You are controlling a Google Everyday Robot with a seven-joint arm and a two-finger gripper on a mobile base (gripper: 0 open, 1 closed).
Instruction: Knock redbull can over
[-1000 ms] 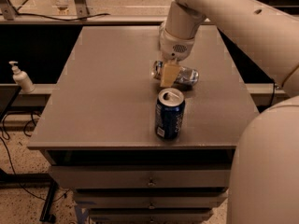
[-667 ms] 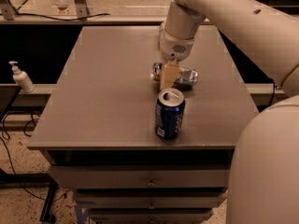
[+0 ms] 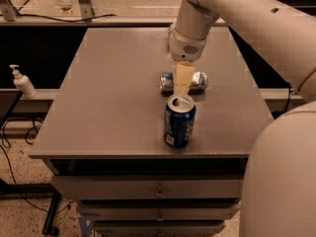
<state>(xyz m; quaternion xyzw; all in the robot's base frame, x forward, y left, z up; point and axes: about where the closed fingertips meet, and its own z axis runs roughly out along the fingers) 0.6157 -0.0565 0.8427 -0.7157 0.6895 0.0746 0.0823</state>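
The redbull can [image 3: 198, 81], slim, silver and blue, lies on its side on the grey table [image 3: 113, 93], its length running left to right. My gripper [image 3: 182, 83] hangs down from the white arm right over the can's middle and hides that part of it. A wider dark blue soda can [image 3: 179, 121] stands upright just in front of the gripper, near the table's front edge.
The table top has drawers [image 3: 158, 189] below its front edge. A white pump bottle [image 3: 22, 82] stands on a lower ledge to the left. My arm's large white body [image 3: 281, 181] fills the right foreground.
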